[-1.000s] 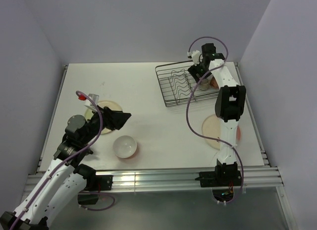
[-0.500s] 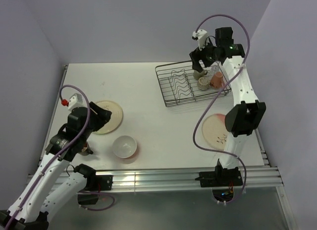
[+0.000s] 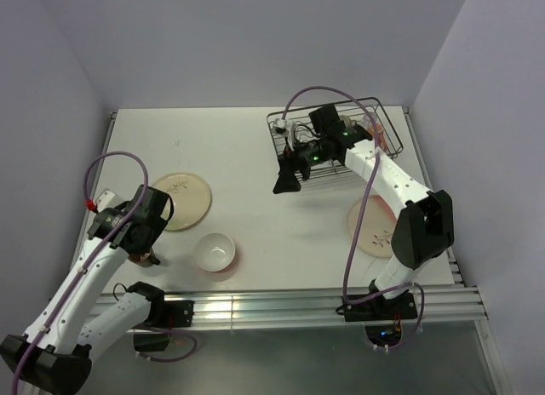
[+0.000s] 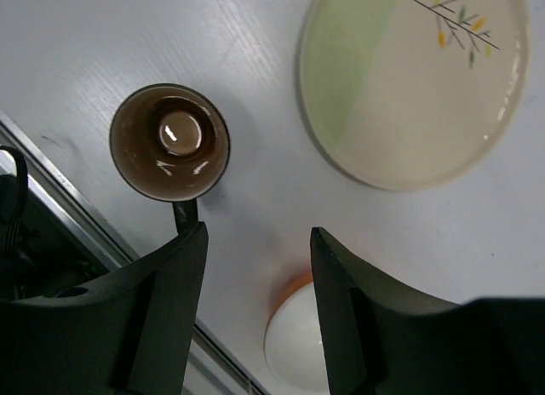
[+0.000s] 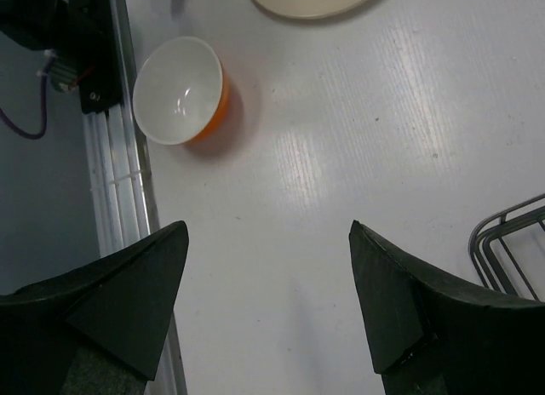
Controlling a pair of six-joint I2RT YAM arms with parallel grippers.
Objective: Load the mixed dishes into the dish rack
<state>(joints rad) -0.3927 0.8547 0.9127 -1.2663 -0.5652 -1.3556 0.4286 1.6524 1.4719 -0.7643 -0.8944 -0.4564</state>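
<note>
The black wire dish rack (image 3: 319, 148) stands at the back right, partly hidden by my right arm; its corner shows in the right wrist view (image 5: 511, 233). A pink mug (image 3: 375, 129) peeks out at its right end. My right gripper (image 3: 284, 182) is open and empty above bare table (image 5: 268, 301), just left of the rack. My left gripper (image 3: 149, 235) is open and empty (image 4: 255, 310), high above the brown cup (image 3: 146, 259) (image 4: 170, 142). The white bowl (image 3: 215, 252) (image 4: 298, 340) (image 5: 179, 90) and the cream plate (image 3: 183, 199) (image 4: 417, 80) lie near it. The cream-and-pink plate (image 3: 375, 231) lies at the right.
An aluminium rail (image 3: 272, 303) runs along the table's near edge and shows in the right wrist view (image 5: 119, 199). Walls close in the table at the back and both sides. The olive cup and clear glass are partly hidden.
My right arm has swung from above the rack's back to its front left. My left arm has drawn back over the brown cup. Both grippers stay empty.
</note>
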